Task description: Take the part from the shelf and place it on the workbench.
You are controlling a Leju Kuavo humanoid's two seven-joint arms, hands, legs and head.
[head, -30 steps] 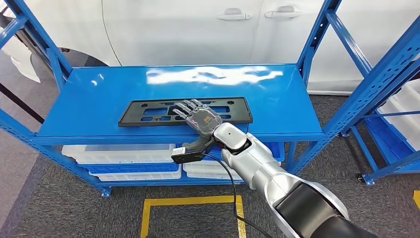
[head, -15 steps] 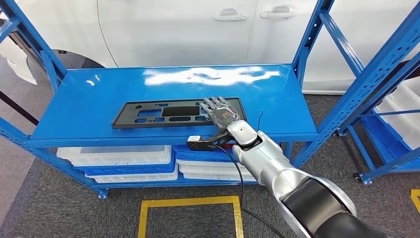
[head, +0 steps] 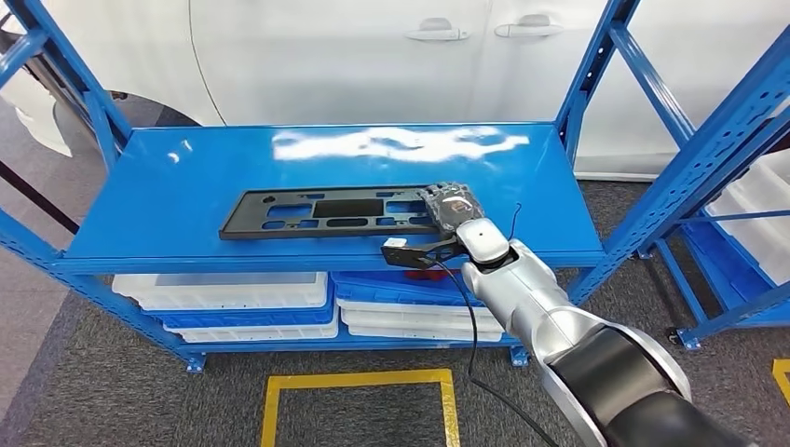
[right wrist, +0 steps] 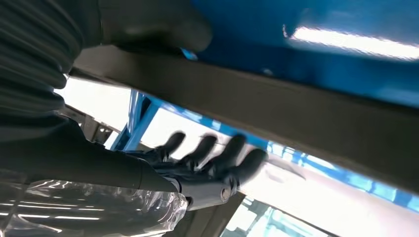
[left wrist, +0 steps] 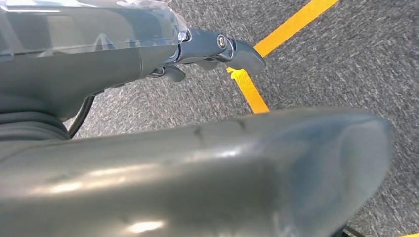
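Note:
The part (head: pixel 326 212), a long flat black plastic panel with cut-outs, lies on the blue shelf (head: pixel 177 186). My right hand (head: pixel 452 205) lies over the panel's right end, fingers curling down over its far edge. In the right wrist view the panel's edge (right wrist: pixel 296 103) runs between the thumb (right wrist: pixel 158 22) and the fingers (right wrist: pixel 212 155). There is a gap between those fingers and the panel. My left hand (left wrist: pixel 148 148) hangs above the carpet, holding nothing, one finger (left wrist: pixel 237 49) extended.
White bins (head: pixel 224 298) fill the lower shelf. Blue uprights (head: pixel 596 65) frame the rack, and a second blue rack (head: pixel 745 214) stands at the right. A white car (head: pixel 373 47) is behind. Yellow tape (head: pixel 359 380) marks the grey carpet in front.
My right hand has slid rightward along the panel, from its middle to its right end. The panel has stayed in place on the shelf. The camera shifted slightly.

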